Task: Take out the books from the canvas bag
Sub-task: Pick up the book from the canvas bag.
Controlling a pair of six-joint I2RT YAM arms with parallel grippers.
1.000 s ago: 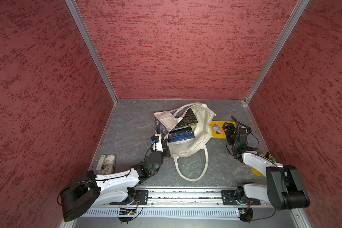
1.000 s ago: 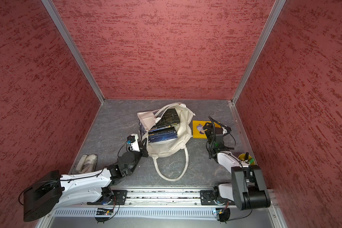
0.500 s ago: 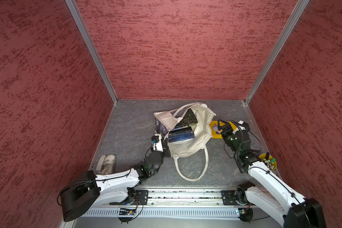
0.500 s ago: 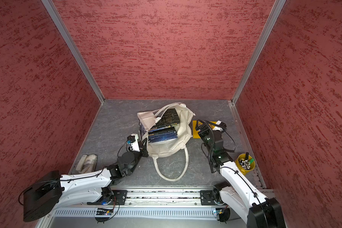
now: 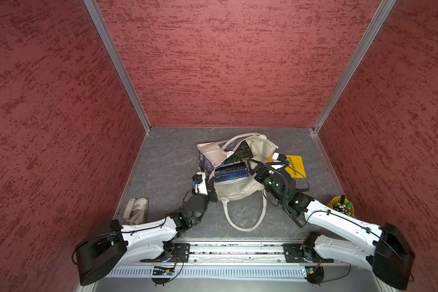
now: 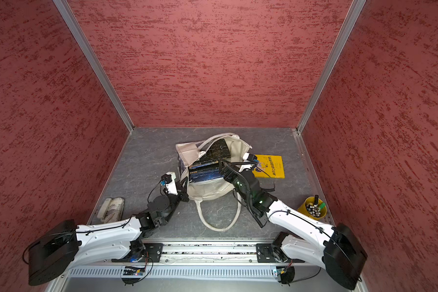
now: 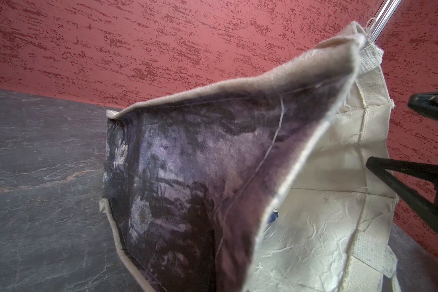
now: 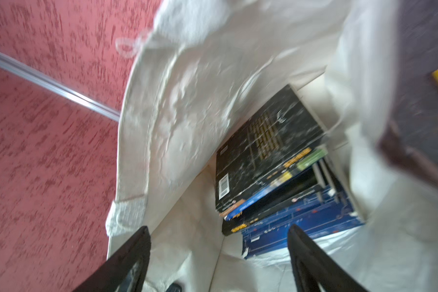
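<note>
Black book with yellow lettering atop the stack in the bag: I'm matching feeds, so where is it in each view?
In a top view: the black book with yellow lettering tops the stack inside the cream canvas bag, mid-picture.
In a top view: the book, same place.
Left wrist: not in it.
Right wrist: the book, ahead of the open right pincer.
Shared landmark: the bag.

Mottled red walls (image 5: 225,63), grey slate floor (image 5: 167,161)

left arm (image 5: 147,233), right arm (image 5: 339,223): white shells, black joints | cables (image 5: 285,192): black | right gripper (image 8: 218,228): black fingers (image 8: 311,260) | base rail (image 5: 238,249): silver
</note>
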